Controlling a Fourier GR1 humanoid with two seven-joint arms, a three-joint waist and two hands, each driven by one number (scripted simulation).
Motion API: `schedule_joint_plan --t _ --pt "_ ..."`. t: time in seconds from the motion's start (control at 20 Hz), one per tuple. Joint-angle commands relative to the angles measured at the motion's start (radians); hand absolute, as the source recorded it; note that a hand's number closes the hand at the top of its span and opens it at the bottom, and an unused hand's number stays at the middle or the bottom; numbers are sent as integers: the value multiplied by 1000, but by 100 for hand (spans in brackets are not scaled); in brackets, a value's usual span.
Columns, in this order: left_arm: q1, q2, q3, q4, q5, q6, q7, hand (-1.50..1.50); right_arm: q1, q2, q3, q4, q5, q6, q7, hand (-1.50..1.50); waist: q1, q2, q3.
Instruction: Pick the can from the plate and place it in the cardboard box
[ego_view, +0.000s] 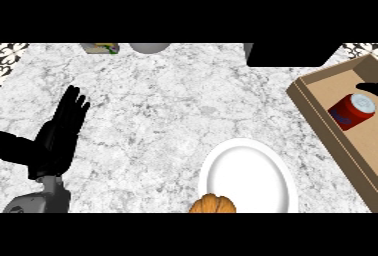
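Red can (352, 111) stands upright inside cardboard box (316, 107), right of frame; label writing unreadable. White plate (248, 176) lower centre, bare, orange-brown object (213, 204) at its lower rim. Left hand (59, 134) at frame left, fingers straight, spread upward. Dark tip at right edge over box: right hand's state cannot be told.

Red can (352, 111) standing upright inside cardboard box (319, 116), white plate (248, 176) bare
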Motion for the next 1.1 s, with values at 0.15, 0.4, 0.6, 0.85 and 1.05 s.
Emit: schedule_joint_plan --t 0.15,0.4,0.6,0.85,1.05 --pt "1 -3 11 -2 -6 17 -1 0 -24 45 -204 -4 -321 131 41 -150 -17 -4 0" --pt "2 -35 -17 42 -33 25 -54 0 2 -51 -285 29 -450 190 70 -150 -7 2 -1" --pt "-4 -4 -1 -26 -9 13 25 0 97 -115 -322 -12 -533 223 62 -150 -5 1 -1" --pt "17 -27 -12 14 -10 -1 -36 0 162 -223 -387 188 -614 276 -97 -150 -2 3 0" --pt "-41 -20 -3 46 -15 11 -15 0 163 -294 -359 354 -629 264 -215 -150 3 5 0"
